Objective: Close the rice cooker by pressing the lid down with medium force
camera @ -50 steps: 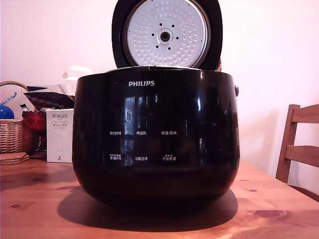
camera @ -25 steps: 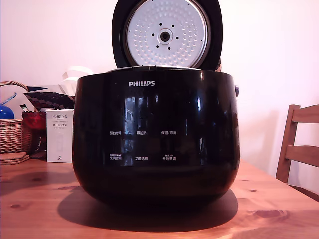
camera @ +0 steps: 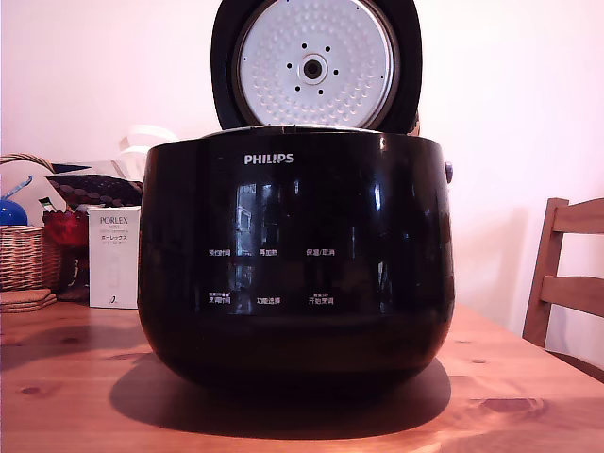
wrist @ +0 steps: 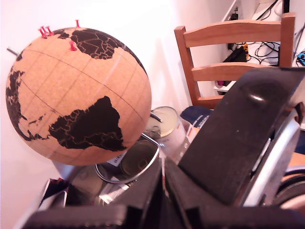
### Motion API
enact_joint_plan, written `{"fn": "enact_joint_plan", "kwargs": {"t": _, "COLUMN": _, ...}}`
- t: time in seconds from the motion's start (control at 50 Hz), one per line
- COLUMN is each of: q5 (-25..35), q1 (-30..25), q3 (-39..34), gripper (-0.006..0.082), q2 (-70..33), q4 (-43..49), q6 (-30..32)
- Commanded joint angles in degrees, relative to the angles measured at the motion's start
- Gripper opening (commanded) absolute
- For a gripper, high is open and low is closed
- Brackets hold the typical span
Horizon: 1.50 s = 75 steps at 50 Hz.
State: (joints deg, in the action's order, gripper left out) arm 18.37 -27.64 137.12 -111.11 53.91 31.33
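Claw [wrist: 164,183]: seen only in the wrist view, its two dark fingers pressed together, holding nothing, close beside the black back of the raised lid [wrist: 238,138].
Change: none across the exterior pictures; the lid [camera: 316,64] stands upright as before, silver underside facing the camera. Judgement: pressing has not begun.
Rice cooker [camera: 294,255]: glossy black, centred on the wooden table [camera: 75,387], body open at the top.
Surface: bare pine boards in front.
Room: white box [camera: 113,257] and wicker basket [camera: 28,255] at the exterior view's left, chair [camera: 566,274] at its right; cork globe [wrist: 76,93] with red pins behind the cooker.
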Motion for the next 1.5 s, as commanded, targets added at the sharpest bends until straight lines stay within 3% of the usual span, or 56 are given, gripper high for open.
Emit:
{"fn": "enact_joint_plan", "kwargs": {"t": 0.0, "q5": 0.13, "q1": -0.85, "q3": -1.01, "gripper": -0.0021, "q2": -1.40, "q4": 3.63, "q6": 0.24}}
{"fn": "enact_joint_plan", "kwargs": {"t": 0.94, "q5": 1.20, "q1": -2.67, "q3": -0.85, "gripper": -0.0021, "q2": -1.38, "q4": 23.61, "q6": -0.07}}
{"fn": "enact_joint_plan", "kwargs": {"t": 1.18, "q5": 4.52, "q1": -4.33, "q3": -0.85, "gripper": -0.0021, "q2": -1.27, "q4": 24.00, "q6": -5.73}}
{"fn": "enact_joint_plan", "kwargs": {"t": 1.48, "q5": 3.89, "q1": -5.53, "q3": -0.85, "gripper": -0.0021, "q2": -1.27, "q4": 24.26, "q6": -9.42}}
